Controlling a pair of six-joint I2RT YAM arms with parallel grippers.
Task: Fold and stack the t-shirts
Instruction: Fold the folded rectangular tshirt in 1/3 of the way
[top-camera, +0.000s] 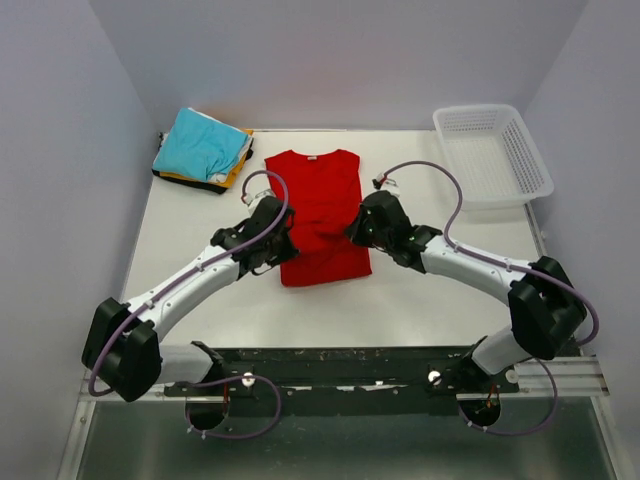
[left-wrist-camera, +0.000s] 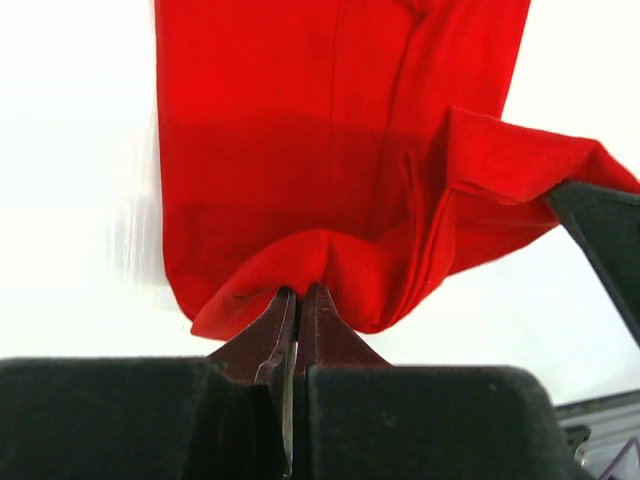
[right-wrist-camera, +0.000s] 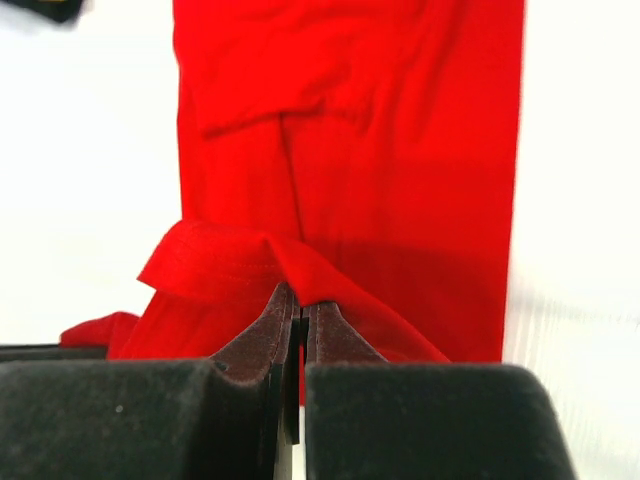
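The red t-shirt (top-camera: 322, 213) lies in a long strip on the white table, collar at the far end. My left gripper (top-camera: 283, 244) is shut on its left edge; in the left wrist view the cloth (left-wrist-camera: 330, 150) bunches at the shut gripper (left-wrist-camera: 299, 291). My right gripper (top-camera: 352, 228) is shut on the right edge; the right wrist view shows a raised fold of the red shirt (right-wrist-camera: 350, 150) pinched in the gripper (right-wrist-camera: 300, 303). A stack of folded shirts (top-camera: 203, 149), turquoise on top of yellow-orange and black, sits at the back left.
A white mesh basket (top-camera: 492, 155) stands at the back right corner of the table (top-camera: 440, 310). Grey walls close in the back and both sides. The arm bases and a metal rail run along the near edge.
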